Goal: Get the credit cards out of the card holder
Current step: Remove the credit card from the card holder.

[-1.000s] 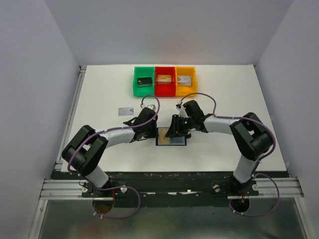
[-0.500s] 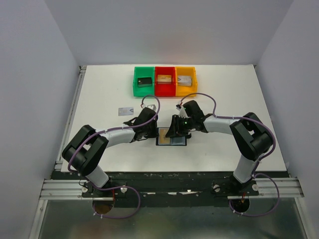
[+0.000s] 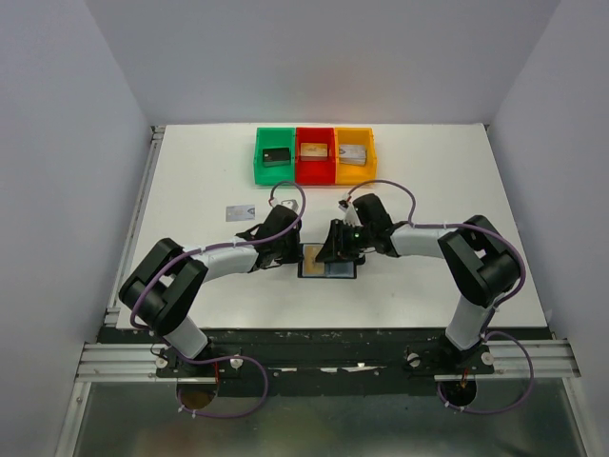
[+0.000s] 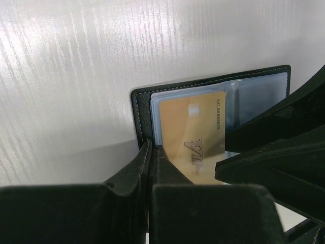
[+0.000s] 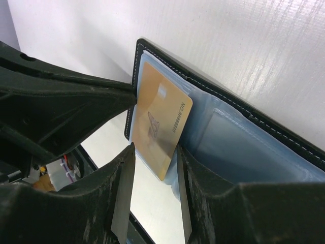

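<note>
The card holder [image 3: 329, 261] lies open on the table between the arms, a black wallet with blue-grey lining [image 5: 238, 147]. A tan-gold credit card [image 4: 193, 137] sticks partly out of its left slot, also in the right wrist view [image 5: 160, 122]. My left gripper [image 4: 150, 148] is shut on the wallet's left edge [image 4: 138, 114]. My right gripper [image 5: 155, 162] is open, its fingers [image 5: 124, 188] either side of the gold card's free end. A pale silver-grey card [image 3: 241, 212] lies on the table to the left. The other cards are hidden.
Green [image 3: 259, 157], red [image 3: 315, 169] and yellow [image 3: 371, 152] bins stand in a row at the back, each with a block inside. The two grippers are close together over the wallet. The table's side rail [image 3: 143, 205] runs along the left.
</note>
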`<state>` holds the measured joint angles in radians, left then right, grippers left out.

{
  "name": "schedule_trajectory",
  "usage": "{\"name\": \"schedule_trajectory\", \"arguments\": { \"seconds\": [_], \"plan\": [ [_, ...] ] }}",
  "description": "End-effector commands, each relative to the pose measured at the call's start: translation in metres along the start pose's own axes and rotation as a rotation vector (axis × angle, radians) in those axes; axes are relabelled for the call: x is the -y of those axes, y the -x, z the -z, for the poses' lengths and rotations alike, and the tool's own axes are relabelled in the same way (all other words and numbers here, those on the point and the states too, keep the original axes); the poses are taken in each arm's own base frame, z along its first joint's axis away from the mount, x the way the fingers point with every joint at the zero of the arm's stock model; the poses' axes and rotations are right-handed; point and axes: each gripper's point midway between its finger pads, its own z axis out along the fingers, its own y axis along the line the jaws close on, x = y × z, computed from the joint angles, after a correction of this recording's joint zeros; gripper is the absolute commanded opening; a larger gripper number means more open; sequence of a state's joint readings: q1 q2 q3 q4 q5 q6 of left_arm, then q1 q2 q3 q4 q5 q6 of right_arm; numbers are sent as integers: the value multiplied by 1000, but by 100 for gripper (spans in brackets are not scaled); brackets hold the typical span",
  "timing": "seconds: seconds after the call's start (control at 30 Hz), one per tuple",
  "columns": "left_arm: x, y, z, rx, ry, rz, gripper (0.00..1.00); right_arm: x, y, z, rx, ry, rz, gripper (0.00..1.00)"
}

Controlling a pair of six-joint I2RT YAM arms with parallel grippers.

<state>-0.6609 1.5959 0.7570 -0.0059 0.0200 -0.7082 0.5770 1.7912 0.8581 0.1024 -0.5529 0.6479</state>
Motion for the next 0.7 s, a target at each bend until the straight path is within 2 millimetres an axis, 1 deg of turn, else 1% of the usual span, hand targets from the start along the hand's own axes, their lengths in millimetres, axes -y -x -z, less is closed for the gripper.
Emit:
{"name": "schedule_trajectory", "arguments": {
  "seconds": [0.0,0.3,0.5,0.67],
  "plan": [
    [-11,-13,-7,-49,35,11,5,-2,-2,-2,3,52,-31,46],
    [-10,-16,-9,-63,24,14,3,-8,2,1,24,124,-55,46],
    [-8,-19,-10,-74,13,14,0,-13,6,1,33,167,-75,46],
    [-6,-21,-12,-87,-2,13,0,-14,7,-2,23,180,-84,47]
  ]
}}
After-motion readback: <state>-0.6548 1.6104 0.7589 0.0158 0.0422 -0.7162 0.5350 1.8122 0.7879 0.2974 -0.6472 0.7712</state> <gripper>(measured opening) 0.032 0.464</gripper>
